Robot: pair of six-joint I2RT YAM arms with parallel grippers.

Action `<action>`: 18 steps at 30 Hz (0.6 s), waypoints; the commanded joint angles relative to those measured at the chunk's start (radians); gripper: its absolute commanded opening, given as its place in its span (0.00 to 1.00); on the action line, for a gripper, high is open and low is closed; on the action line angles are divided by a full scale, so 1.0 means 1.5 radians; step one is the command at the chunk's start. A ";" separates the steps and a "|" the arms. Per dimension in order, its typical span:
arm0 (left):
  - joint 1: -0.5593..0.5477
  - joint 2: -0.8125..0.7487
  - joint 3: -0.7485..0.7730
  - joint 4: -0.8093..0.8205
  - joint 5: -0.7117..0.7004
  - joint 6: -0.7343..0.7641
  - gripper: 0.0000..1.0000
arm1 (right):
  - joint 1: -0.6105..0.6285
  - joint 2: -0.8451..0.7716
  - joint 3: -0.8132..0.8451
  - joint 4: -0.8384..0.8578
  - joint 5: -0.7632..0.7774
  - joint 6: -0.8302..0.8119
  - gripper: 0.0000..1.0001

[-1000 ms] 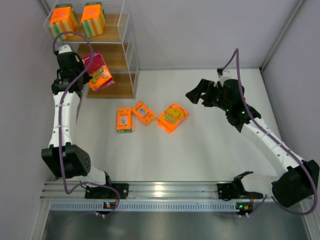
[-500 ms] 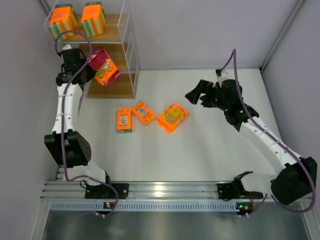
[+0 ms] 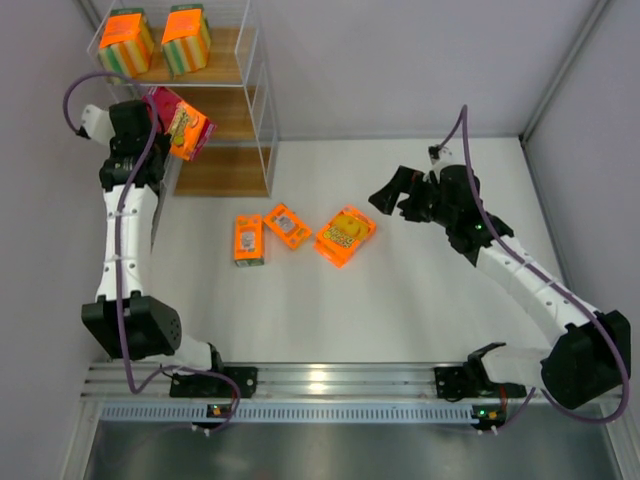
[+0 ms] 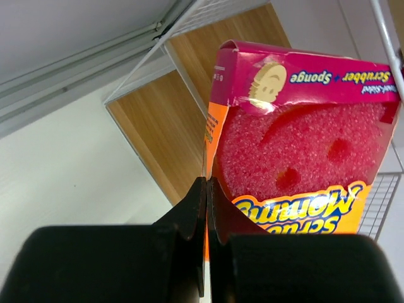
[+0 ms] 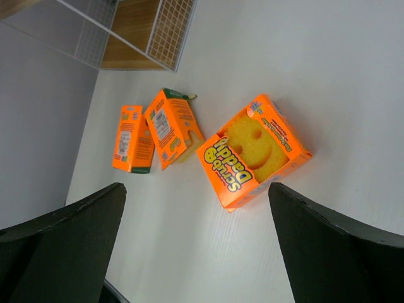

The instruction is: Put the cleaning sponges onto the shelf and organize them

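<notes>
My left gripper (image 3: 158,124) is shut on the edge of a pink-and-orange sponge pack (image 3: 182,126), held tilted in the air by the white wire shelf (image 3: 262,120) at the level of its middle wooden board. In the left wrist view the jaws (image 4: 206,189) pinch the pack's (image 4: 297,139) orange side. Two blocky striped packs (image 3: 125,40) (image 3: 187,37) stand on the top board. Three orange packs lie on the table: two narrow ones (image 3: 249,240) (image 3: 287,225) and a wider yellow-faced one (image 3: 346,236). My right gripper (image 3: 385,190) is open and empty, right of the yellow-faced pack (image 5: 252,151).
The shelf stands in the back left corner against grey walls. Its lower board (image 3: 225,170) is bare where visible. The right wrist view shows the two narrow packs (image 5: 132,139) (image 5: 173,126) and the shelf's mesh side (image 5: 170,31). White tabletop (image 3: 420,300) stretches right and toward the front.
My left arm has lifted the pink-and-orange pack up and to the left, from beside the lower board to the middle board's level. My right gripper has edged slightly down.
</notes>
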 commanded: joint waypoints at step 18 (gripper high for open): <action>-0.001 0.090 0.051 0.014 -0.003 -0.095 0.00 | -0.012 -0.006 -0.008 0.038 -0.003 0.015 1.00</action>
